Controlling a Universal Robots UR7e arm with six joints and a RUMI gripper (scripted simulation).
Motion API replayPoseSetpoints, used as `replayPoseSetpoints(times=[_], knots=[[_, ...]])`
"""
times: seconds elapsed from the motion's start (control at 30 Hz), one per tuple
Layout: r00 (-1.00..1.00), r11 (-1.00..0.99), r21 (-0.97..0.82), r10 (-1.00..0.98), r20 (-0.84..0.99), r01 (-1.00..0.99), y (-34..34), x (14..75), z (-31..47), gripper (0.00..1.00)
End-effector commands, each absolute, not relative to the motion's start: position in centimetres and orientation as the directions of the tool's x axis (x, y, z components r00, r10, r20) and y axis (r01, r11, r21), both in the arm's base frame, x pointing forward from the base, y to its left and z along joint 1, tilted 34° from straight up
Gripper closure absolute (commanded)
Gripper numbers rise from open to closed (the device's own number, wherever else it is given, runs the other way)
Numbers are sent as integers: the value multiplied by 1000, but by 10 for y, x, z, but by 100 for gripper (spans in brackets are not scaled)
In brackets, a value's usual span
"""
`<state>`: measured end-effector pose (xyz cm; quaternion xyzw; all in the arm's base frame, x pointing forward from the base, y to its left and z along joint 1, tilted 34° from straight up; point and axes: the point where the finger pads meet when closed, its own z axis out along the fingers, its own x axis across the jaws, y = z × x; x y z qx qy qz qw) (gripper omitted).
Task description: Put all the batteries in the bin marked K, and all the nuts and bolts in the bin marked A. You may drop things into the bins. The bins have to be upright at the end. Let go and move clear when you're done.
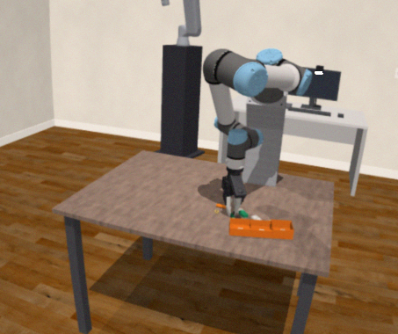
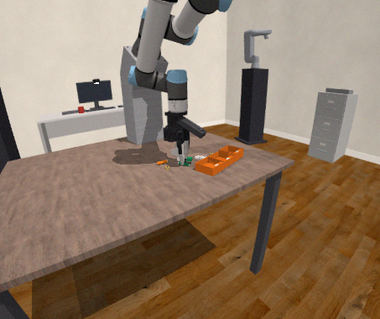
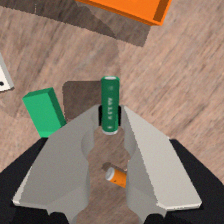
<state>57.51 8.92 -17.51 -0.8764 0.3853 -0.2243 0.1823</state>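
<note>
My gripper (image 3: 110, 106) points straight down at the table and is shut on a green cylindrical battery (image 3: 110, 104), which lies between the fingertips just above the table top. A green block battery (image 3: 44, 111) lies just to its left. An orange battery (image 3: 116, 176) lies under the gripper body. The orange bin tray (image 1: 261, 228) with three compartments sits close beyond the fingertips; its edge shows at the top of the wrist view (image 3: 131, 8). The bin letters cannot be read. In the exterior view the gripper (image 2: 181, 160) stands beside the tray (image 2: 220, 159).
A small orange piece (image 1: 220, 206) and a small yellow piece (image 1: 216, 211) lie left of the gripper. A white flat part (image 3: 4, 80) lies at the left edge of the wrist view. The table's near edge runs just past the tray.
</note>
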Motion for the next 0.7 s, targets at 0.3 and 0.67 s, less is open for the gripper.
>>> replayPoseSetpoints(times=[0.3,0.67], knots=[[602,-637,-493,-757,253,-593,85,559,-150,100],[602,-637,-493,-757,253,-593,80,543,-125,100]])
